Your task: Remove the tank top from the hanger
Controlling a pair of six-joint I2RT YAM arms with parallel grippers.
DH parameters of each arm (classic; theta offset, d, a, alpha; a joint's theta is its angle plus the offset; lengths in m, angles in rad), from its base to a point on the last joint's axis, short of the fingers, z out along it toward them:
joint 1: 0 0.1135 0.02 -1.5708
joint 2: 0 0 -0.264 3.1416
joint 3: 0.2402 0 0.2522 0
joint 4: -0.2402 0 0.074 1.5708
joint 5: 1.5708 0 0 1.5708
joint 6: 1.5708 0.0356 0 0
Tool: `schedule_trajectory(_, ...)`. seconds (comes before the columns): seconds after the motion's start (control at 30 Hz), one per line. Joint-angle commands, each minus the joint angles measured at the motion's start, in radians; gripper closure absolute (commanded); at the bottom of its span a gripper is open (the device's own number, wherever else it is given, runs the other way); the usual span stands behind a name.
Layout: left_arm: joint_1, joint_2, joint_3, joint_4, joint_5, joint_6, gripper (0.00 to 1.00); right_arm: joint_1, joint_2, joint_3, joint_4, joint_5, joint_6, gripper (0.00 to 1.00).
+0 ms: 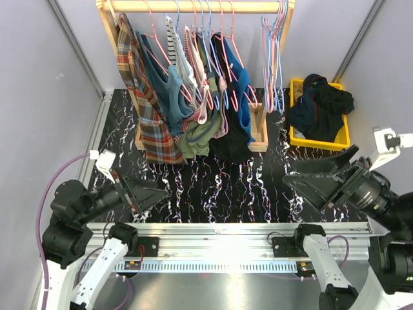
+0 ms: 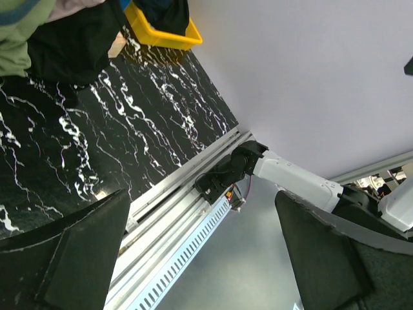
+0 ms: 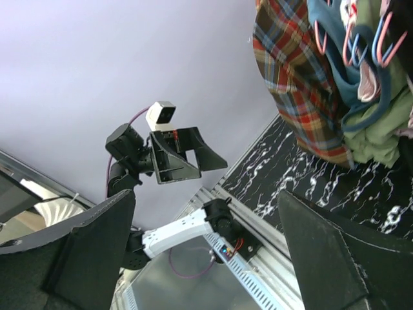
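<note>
Crowding tank top [image 1: 169,90]: plaid shirt [image 1: 150,123], other garments [image 1: 201,135].

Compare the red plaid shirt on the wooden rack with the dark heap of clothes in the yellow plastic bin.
The red plaid shirt is checked in red, blue and tan; the dark heap of clothes is mostly black. The shirt hangs full length at the left end of the wooden rail; the heap lies crumpled in the yellow plastic bin, further right. Both are soft fabric clothing.
</note>
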Motion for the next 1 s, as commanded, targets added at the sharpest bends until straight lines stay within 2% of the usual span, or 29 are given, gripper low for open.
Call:
schedule_trajectory(0.0,-0.005,0.055,0.041,0.069,0.009,0.021,0.01,0.001,0.073,0.070,0.030,0.033,-0.078,0.00)
schedule_trajectory(0.17,-0.005,0.167,0.059,0.112,0.101,0.089,0.01,0.002,0.199,0.068,0.173,-0.007,-0.135,0.00)
schedule_trajectory(0.2,-0.005,0.207,0.067,0.103,0.106,0.113,0.01,0.001,0.276,0.081,0.164,-0.011,-0.164,0.00)
schedule_trajectory(0.3,-0.007,0.271,0.105,0.053,0.098,0.201,0.01,0.002,0.447,0.229,0.010,0.098,-0.383,0.00)
schedule_trajectory(0.33,-0.008,0.278,0.118,0.040,0.089,0.215,0.01,0.005,0.484,0.324,-0.058,0.137,-0.418,0.00)
schedule_trajectory(0.4,-0.010,0.276,0.116,0.038,0.070,0.229,0.01,0.050,0.559,0.402,-0.080,0.212,-0.493,0.00)
schedule_trajectory(0.47,-0.011,0.269,0.101,0.038,0.066,0.225,0.01,0.074,0.623,0.494,-0.102,0.263,-0.527,0.06)
schedule_trajectory(0.53,-0.011,0.256,0.089,0.030,0.054,0.227,0.01,0.163,0.667,0.582,-0.144,0.352,-0.592,0.15)
schedule_trajectory(0.57,-0.013,0.253,0.075,0.020,0.049,0.227,0.01,0.201,0.690,0.605,-0.157,0.386,-0.613,0.27)
schedule_trajectory(0.6,-0.013,0.241,0.069,0.015,0.037,0.229,0.01,0.246,0.735,0.630,-0.172,0.471,-0.635,0.31)
schedule_trajectory(0.63,-0.013,0.233,0.053,0.010,0.028,0.229,0.01,0.378,0.763,0.688,-0.224,0.526,-0.696,0.32)
schedule_trajectory(0.67,-0.013,0.224,0.047,0.003,0.018,0.229,0.01,0.441,0.797,0.726,-0.258,0.598,-0.725,0.33)
schedule_trajectory(0.7,-0.015,0.210,0.044,-0.005,0.000,0.230,0.01,0.513,0.869,0.767,-0.295,0.765,-0.753,0.33)
schedule_trajectory(0.77,-0.015,0.198,0.041,-0.031,-0.017,0.242,0.01,0.661,0.923,0.834,-0.337,0.945,-0.816,0.29)
schedule_trajectory(0.8,-0.015,0.186,0.043,-0.040,-0.044,0.244,0.01,0.688,0.937,0.823,-0.323,1.079,-0.833,0.29)
schedule_trajectory(0.87,-0.015,0.170,0.041,-0.054,-0.060,0.247,0.01,0.731,0.947,0.783,-0.275,1.215,-0.848,0.27)
schedule_trajectory(0.9,-0.015,0.160,0.039,-0.056,-0.060,0.244,0.01,0.763,0.946,0.763,-0.255,1.331,-0.859,0.28)
schedule_trajectory(0.97,-0.015,0.154,0.030,-0.059,-0.062,0.242,0.01,0.785,0.917,0.681,-0.159,1.421,-0.894,0.29)
